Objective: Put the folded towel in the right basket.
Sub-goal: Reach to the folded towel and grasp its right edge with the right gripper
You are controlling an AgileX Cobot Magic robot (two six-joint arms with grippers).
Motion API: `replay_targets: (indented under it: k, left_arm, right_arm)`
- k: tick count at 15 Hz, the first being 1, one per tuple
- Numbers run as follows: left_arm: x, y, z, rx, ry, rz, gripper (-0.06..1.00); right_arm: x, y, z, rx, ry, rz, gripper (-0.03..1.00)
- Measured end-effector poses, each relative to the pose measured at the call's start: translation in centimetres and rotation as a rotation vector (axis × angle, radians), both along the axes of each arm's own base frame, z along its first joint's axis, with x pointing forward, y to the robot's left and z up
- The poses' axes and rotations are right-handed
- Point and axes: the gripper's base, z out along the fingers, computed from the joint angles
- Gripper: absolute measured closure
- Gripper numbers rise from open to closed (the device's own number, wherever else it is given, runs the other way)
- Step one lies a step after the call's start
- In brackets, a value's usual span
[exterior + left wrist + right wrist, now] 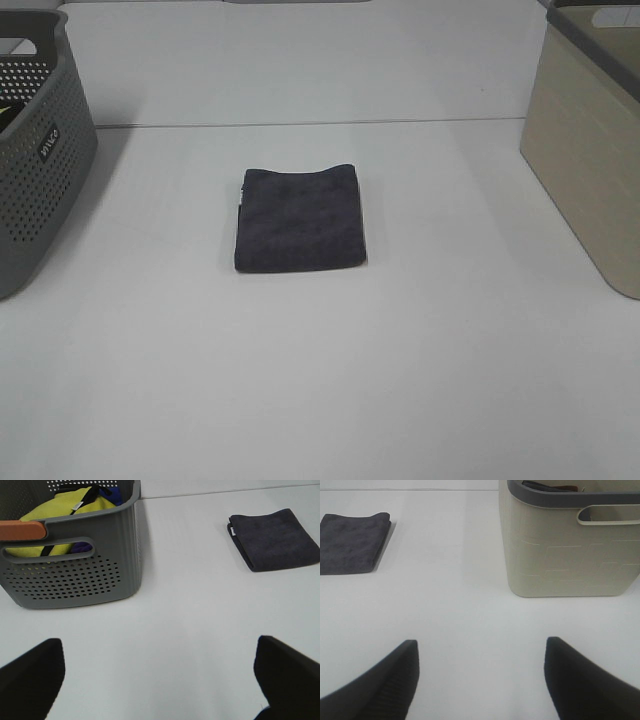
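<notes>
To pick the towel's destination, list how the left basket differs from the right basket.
The left basket is dark gray; the right basket is beige with a gray rim. The left basket's walls are perforated; the right basket's are solid. Both have cut-out handles and stand on the white table.

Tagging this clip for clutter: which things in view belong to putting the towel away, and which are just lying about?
Job: folded towel, lying flat; beige right basket; left tool and right tool, both open and empty.
Lying about: grey perforated basket on the left; yellow cloth inside it; orange piece at its rim.
</notes>
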Motion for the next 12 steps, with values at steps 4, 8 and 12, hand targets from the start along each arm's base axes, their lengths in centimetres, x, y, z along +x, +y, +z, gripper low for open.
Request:
replay_targets:
  k: [4,8,12]
  left_arm:
    - [0.0,0.0,0.0,0.000,0.000,0.000,-0.03]
    - [0.0,0.0,0.0,0.000,0.000,0.000,-0.03]
    - [0.0,0.0,0.0,0.000,0.000,0.000,-0.03]
  right_arm:
    - [0.0,0.0,0.0,0.000,0.000,0.000,0.29]
    - [0.4,0.1,0.1,0.012,0.018,0.006,0.29]
    - [4.9,0.4,2.9,0.103,0.067,0.019,0.29]
